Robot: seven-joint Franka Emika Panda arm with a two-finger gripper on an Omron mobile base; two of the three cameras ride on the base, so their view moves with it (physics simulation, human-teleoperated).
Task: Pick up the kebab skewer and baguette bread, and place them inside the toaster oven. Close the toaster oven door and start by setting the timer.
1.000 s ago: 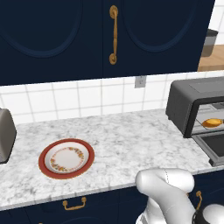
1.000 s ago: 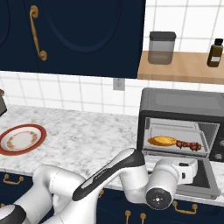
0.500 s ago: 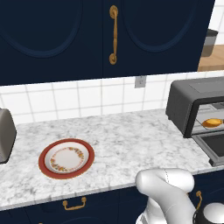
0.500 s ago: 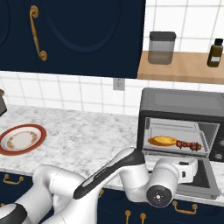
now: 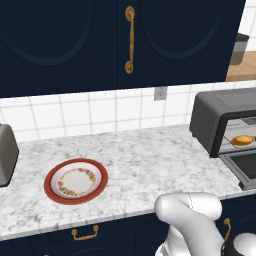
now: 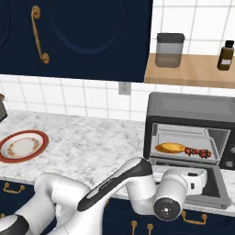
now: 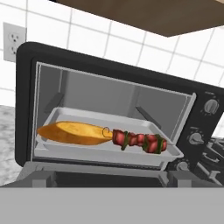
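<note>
The dark grey toaster oven (image 6: 193, 108) (image 5: 215, 112) (image 7: 26, 87) stands at the right of the counter. Its door (image 6: 215, 188) (image 5: 245, 170) is dropped flat. On the tray (image 7: 57, 114) inside lie the golden baguette bread (image 7: 72, 132) (image 6: 170, 148) (image 5: 242, 140) and, touching its right end, the kebab skewer (image 7: 140, 141) (image 6: 198, 152) with red and green chunks. My gripper (image 6: 196, 175) hovers low over the lowered door, facing the cavity, open and holding nothing. Three knobs (image 7: 211, 106) (image 7: 195, 138) sit on the oven's right panel.
A red-rimmed plate (image 5: 76, 181) (image 6: 23, 145) lies bare on the marble counter at the left, with a silver toaster (image 5: 6, 155) beyond it. A jar (image 6: 169, 49) and a dark bottle (image 6: 225, 55) stand on the wooden shelf above the oven.
</note>
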